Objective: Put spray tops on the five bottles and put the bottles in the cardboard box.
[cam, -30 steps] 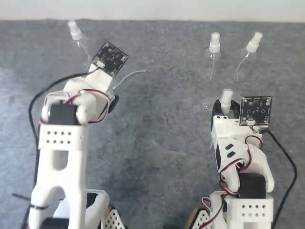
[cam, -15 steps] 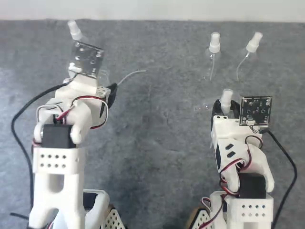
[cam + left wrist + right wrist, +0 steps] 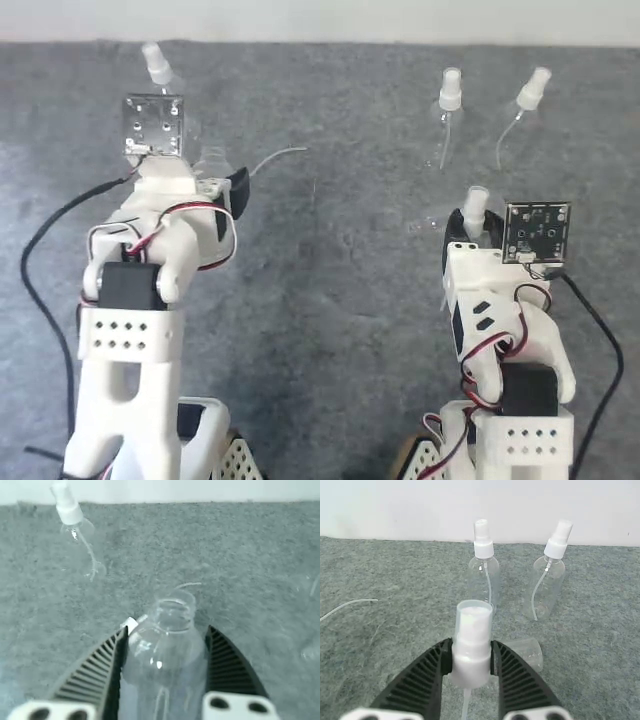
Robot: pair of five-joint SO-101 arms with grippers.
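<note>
Arms side by side on grey mat (image 3: 340, 320). Left arm (image 3: 130, 300) stretches up the left side of the high view. Right arm (image 3: 500, 330) sits folded low at lower right.

First capped bottle (image 3: 157, 66) stands upper left, beyond the left arm. Second capped bottle (image 3: 449, 95) and third capped bottle (image 3: 532, 95) stand near each other, upper right. Each is clear, with only a dip tube visible inside. Loose tube (image 3: 280, 157) lies on the mat, upper centre. Uncapped clear bottle (image 3: 527, 652) is just beyond the right gripper (image 3: 470, 647), partly hidden; upright or lying, cannot tell.

Left gripper (image 3: 167, 630) is clamped either side of an open-necked bottle (image 3: 167, 650), upright, neck bare. Right gripper is closed on a spray top (image 3: 471, 625).
</note>
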